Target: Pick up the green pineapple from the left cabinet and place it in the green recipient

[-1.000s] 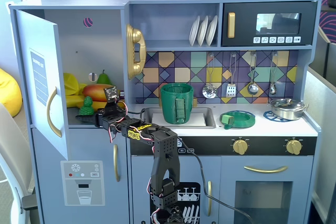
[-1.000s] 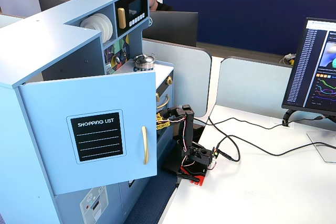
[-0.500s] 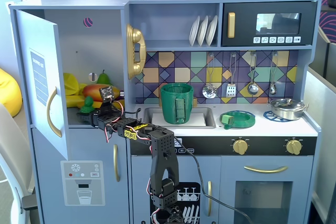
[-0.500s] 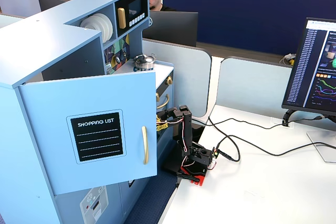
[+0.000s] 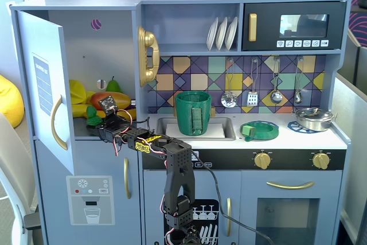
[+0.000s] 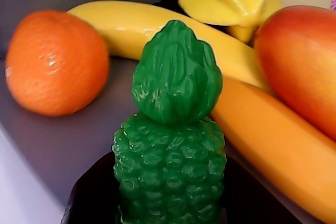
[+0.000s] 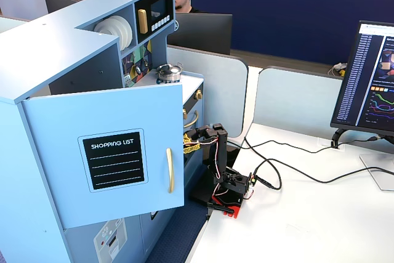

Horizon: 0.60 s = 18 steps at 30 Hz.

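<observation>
Green pineapple (image 6: 170, 145) fills the wrist view, standing among an orange (image 6: 55, 61), bananas (image 6: 157, 27) and a mango (image 6: 302, 61); dark claw parts flank its base, grip unclear. From the front, the claw (image 5: 98, 120) reaches into the left cabinet (image 5: 86, 44); the green cup (image 5: 193, 113) stands in the sink. From the side, the door (image 7: 104, 152) reads "SHOPPING LIST".

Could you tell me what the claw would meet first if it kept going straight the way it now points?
Most likely the banana; the green pineapple, dead centre and closest in the wrist view, is already between the fingers.
</observation>
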Motion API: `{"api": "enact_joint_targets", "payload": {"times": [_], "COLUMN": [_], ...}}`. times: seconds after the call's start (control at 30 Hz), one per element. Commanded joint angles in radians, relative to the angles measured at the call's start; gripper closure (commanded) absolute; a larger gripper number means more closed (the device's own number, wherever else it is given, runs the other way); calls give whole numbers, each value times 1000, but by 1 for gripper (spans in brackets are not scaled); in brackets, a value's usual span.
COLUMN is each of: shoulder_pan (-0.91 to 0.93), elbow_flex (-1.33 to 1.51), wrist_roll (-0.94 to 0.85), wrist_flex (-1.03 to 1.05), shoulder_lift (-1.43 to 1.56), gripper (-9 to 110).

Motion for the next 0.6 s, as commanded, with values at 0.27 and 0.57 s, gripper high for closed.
{"api": "enact_joint_targets", "payload": {"times": [0.27,0.57], "shoulder_pan": [-14,-8], "elbow_flex": [163,216], "wrist_roll": [-52,-34], "wrist_flex": [106,230], "shoulder_lift": [396,611], "gripper": [102,102]}}
